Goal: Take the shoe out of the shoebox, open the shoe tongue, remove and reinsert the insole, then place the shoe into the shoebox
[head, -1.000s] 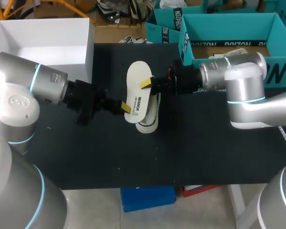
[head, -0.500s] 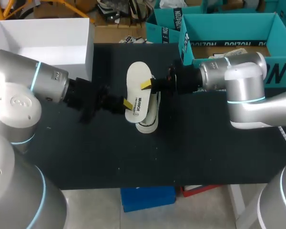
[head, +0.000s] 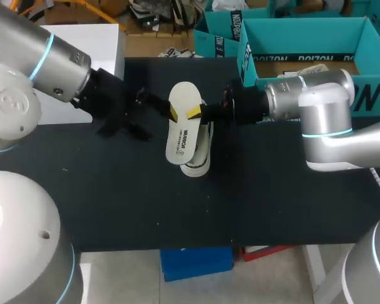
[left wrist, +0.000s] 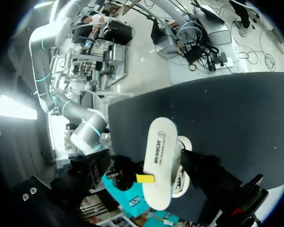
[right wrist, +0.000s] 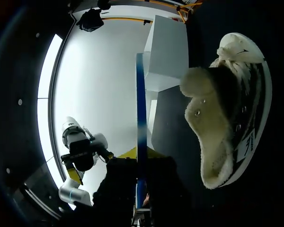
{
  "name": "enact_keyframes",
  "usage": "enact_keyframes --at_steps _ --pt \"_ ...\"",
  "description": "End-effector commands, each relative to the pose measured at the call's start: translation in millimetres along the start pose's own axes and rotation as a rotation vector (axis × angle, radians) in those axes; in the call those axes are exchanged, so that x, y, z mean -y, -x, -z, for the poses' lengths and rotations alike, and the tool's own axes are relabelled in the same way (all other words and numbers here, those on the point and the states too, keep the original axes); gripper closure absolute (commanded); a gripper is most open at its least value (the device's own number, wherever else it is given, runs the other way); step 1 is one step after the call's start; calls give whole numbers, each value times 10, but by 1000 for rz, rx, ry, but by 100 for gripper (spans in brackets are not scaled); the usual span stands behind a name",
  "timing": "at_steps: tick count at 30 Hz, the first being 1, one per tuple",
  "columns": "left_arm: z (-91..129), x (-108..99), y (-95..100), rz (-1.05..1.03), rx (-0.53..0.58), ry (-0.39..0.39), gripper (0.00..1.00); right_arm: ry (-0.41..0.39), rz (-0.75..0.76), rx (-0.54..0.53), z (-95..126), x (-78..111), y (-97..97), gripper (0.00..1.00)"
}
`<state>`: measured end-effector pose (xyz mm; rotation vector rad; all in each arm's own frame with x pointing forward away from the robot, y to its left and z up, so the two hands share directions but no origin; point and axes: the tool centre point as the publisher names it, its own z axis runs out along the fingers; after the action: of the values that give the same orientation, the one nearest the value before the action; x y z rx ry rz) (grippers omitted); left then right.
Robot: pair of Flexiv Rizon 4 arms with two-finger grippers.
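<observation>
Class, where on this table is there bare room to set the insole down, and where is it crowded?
Bare: the front strip of the table, between shoe and near edge. Crowded: the middle, where left gripper and right gripper meet at the insole by the shoe.

White insole (head: pixel 183 126) with black lettering, black-and-white shoe (head: pixel 200 158) lined cream, black table (head: pixel 126 202).

Even light on table (head: pixel 114 202); harsh glare in wrist views.

White insole (left wrist: pixel 160 161) overlapping the shoe (left wrist: pixel 183 171)
</observation>
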<state>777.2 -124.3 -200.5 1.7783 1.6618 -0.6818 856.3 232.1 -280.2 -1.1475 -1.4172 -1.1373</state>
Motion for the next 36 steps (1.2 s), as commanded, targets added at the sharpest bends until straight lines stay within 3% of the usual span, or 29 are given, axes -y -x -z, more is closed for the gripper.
enact_keyframes --at_steps 1,8,15,25,36 --pt "114 26 190 -67 -599 37 0 3 -1 2 -9 4 0 100" --pt "57 47 309 -80 -756 15 0 3 -1 2 -9 4 0 100" --pt "57 16 391 -70 -800 40 0 3 -1 2 -9 4 0 100" --pt "96 -87 433 -56 -818 72 0 3 -1 2 -9 4 0 100" --pt "29 -289 424 -25 -768 66 0 3 -1 2 -9 4 0 100"
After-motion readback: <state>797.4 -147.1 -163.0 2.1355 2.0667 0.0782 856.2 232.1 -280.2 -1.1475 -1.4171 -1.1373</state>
